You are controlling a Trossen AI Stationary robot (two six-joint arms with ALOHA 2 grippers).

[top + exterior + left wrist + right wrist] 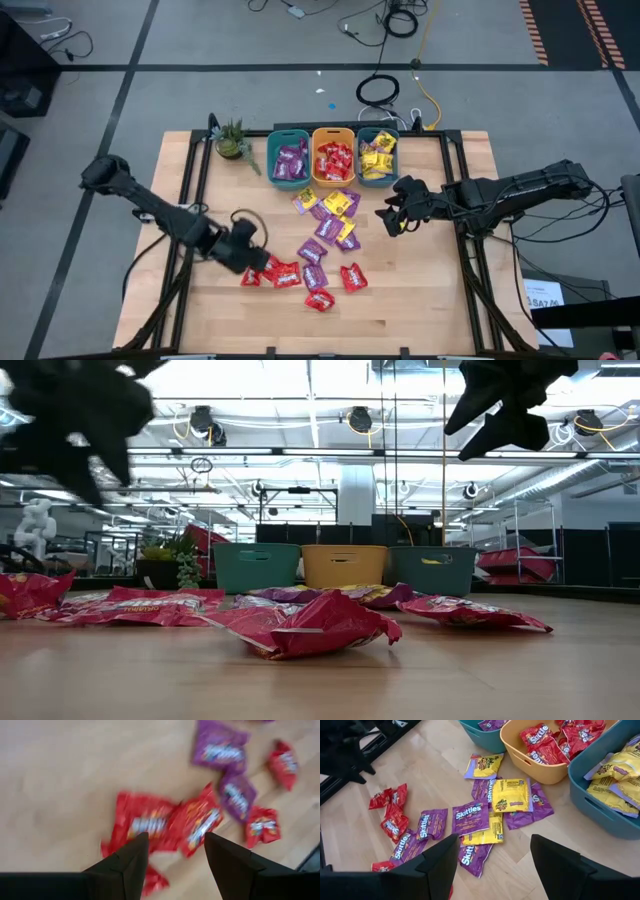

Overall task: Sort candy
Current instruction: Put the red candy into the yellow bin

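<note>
Three bins stand in a row at the table's far side. The teal bin (290, 158) holds purple candy, the orange bin (333, 158) red candy, and the second teal bin (378, 155) yellow candy. Loose packets lie flat on the wood in front of them: yellow and purple ones (330, 205), and red ones (272, 272) nearer the front. My left gripper (250, 255) (175, 840) hangs open above the red packets (197, 822), clear of them. My right gripper (392, 218) (494, 840) waits open in the air to the right of the pile, above bare wood.
A small potted plant (232, 140) stands at the far left beside the bins. Dark frame rails (195, 170) run along the table's left and right sides. Bare wood lies at the near right (420, 300) and along the front edge.
</note>
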